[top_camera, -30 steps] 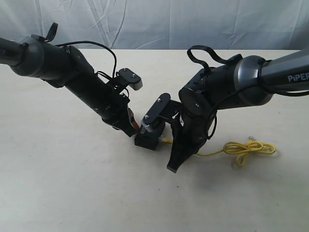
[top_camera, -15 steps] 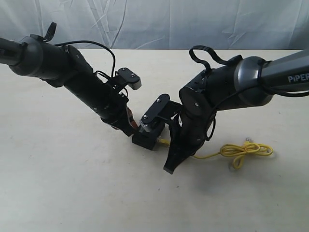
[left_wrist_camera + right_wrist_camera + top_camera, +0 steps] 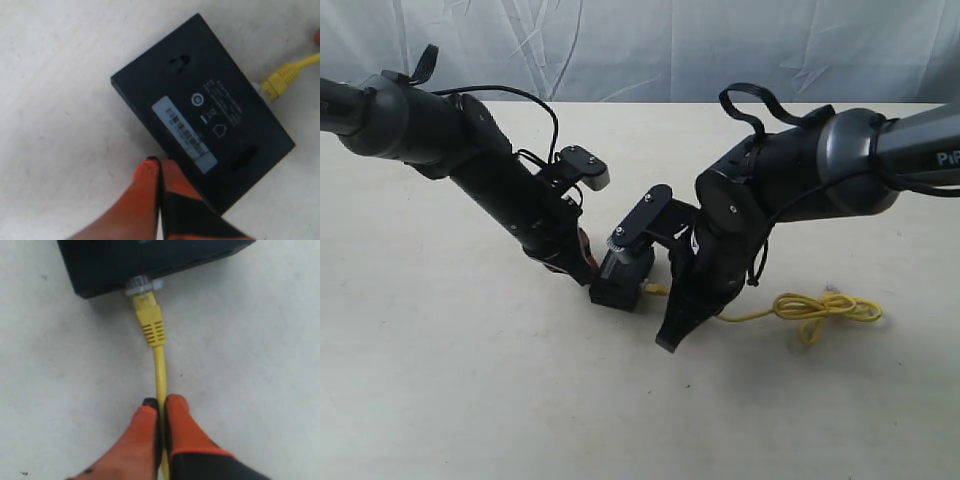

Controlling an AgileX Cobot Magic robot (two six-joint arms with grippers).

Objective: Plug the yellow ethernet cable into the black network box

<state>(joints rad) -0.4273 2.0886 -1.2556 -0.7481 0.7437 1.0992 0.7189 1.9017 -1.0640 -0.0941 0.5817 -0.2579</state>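
Observation:
The black network box [image 3: 200, 100] lies flat on the table with its white label strip [image 3: 185, 132] facing up; the exterior view shows it between the two arms [image 3: 620, 287]. My left gripper [image 3: 160, 162] is shut with nothing in it, and its orange fingertips [image 3: 147, 172] rest against the box's edge. My right gripper [image 3: 161, 402] is shut on the yellow ethernet cable [image 3: 159, 365] a short way behind its yellow boot [image 3: 149, 322]. The clear plug [image 3: 142, 286] sits at an opening in the box's side. How deep it is in I cannot tell.
The rest of the yellow cable trails right across the table into a loose knot of loops [image 3: 825, 308]. The table [image 3: 470, 400] is pale and bare, with a wrinkled white cloth [image 3: 640, 50] behind it. Both black arms converge at the middle.
Both grippers and the box have shifted slightly left. The cable's loops were dragged a little left with them.

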